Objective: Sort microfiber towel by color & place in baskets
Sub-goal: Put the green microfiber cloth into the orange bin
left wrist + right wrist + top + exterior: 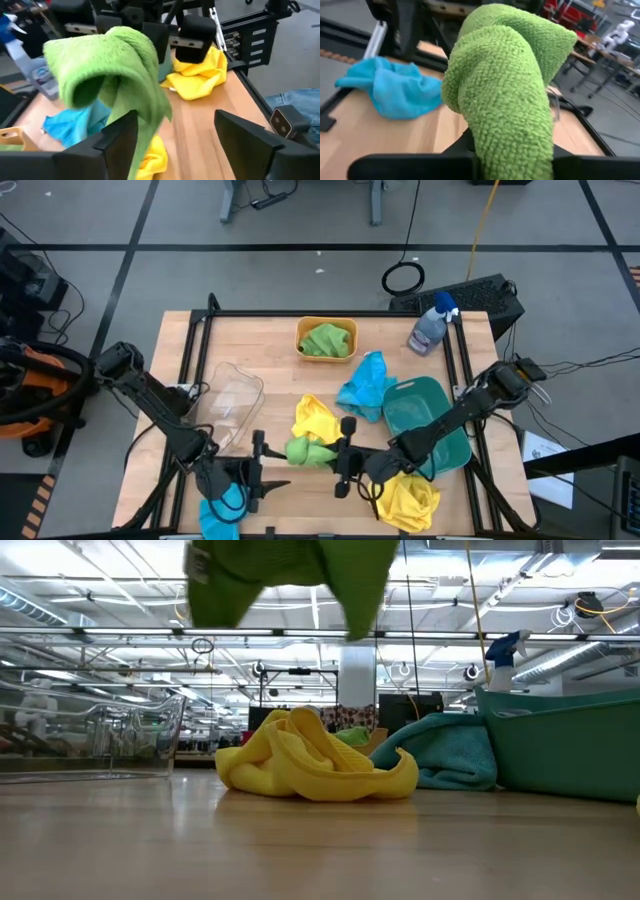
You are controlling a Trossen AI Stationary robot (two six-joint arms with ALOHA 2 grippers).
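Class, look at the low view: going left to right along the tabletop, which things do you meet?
Clear basket → yellow towel → blue towel → teal basket.

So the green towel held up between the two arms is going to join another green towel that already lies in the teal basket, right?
Not quite. The other green towel lies in the orange-yellow basket, not the teal basket, which holds no green cloth; the high view shows it. The rest holds: a green towel hangs between the two arms, the right gripper shut on it and the left gripper open beside it.
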